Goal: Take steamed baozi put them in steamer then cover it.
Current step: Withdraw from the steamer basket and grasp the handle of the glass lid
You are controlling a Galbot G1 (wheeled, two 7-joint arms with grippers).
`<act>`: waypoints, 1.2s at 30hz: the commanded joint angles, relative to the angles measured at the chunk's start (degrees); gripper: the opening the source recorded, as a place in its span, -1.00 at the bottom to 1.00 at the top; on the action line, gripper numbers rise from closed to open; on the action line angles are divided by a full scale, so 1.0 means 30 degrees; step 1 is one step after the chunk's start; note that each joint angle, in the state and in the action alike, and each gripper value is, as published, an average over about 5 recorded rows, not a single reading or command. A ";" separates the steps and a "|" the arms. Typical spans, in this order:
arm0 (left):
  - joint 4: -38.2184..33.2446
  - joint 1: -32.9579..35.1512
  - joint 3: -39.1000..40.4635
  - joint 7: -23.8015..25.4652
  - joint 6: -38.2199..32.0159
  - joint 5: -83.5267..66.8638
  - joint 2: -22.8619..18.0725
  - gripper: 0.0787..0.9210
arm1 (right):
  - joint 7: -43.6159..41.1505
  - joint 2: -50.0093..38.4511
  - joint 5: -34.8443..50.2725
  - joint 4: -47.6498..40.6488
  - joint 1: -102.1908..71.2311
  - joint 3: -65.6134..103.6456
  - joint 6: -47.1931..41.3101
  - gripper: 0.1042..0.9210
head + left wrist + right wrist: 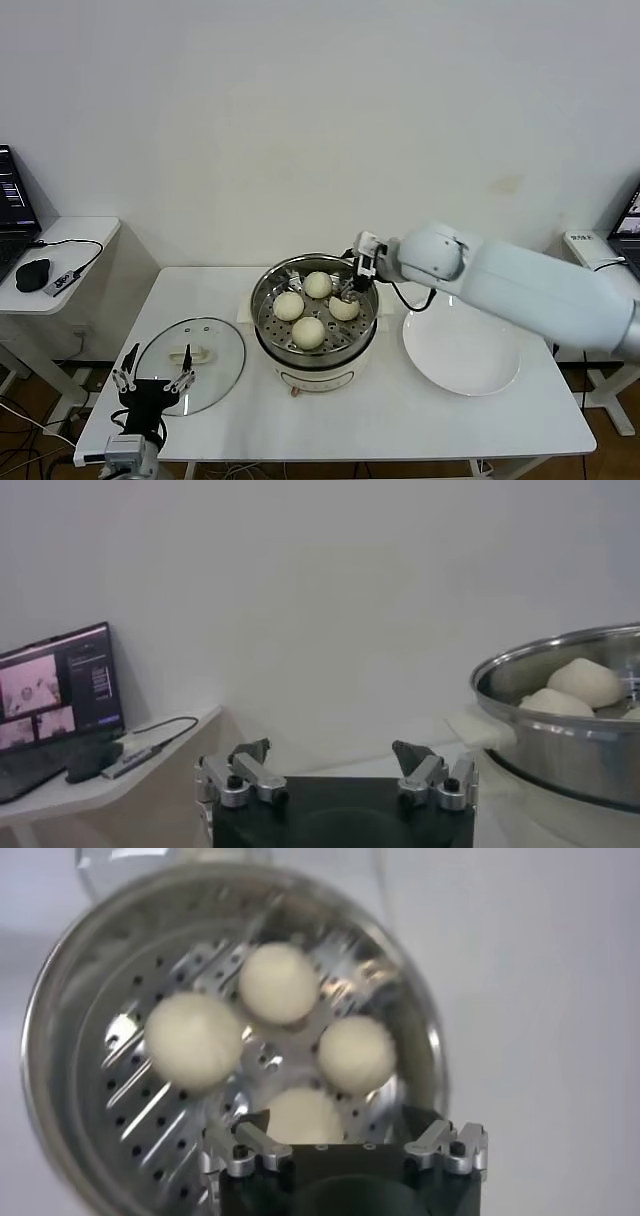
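Note:
The steamer (271,330) stands mid-table, its steel basket (90,998) holding several pale baozi (308,331). My right gripper (349,290) hovers open just above the baozi nearest the plate (344,309). In the right wrist view that gripper (338,1128) has its jaws spread with one baozi (300,1113) below them and nothing held. The glass lid (205,345) lies flat on the table left of the steamer. My left gripper (152,384) waits open over the lid's near edge. From the left wrist, the left gripper (335,755) is empty, with the steamer (560,745) off to one side.
An empty white plate (460,352) lies right of the steamer. A side desk (75,240) at the far left carries a mouse (33,273) and a laptop (60,685). The table's front edge runs close to my left gripper.

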 commanded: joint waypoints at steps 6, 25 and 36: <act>0.0503 0.0331 0.0052 -0.0162 -0.0650 0.0318 -0.0085 0.77 | 0.5066 -0.1494 -0.4379 0.2058 -1.7703 1.8763 0.8989 0.76; 0.4708 -0.0194 -0.0568 -0.1075 -0.3070 1.1581 0.0702 0.77 | 0.0825 0.8006 -0.6866 0.4963 -3.1941 3.5756 1.1305 0.76; 0.8109 -0.1417 -0.1744 -0.0179 -0.4501 2.2459 0.3142 0.77 | 0.1262 1.0757 -0.8102 0.6197 -3.2883 3.7050 1.0354 0.76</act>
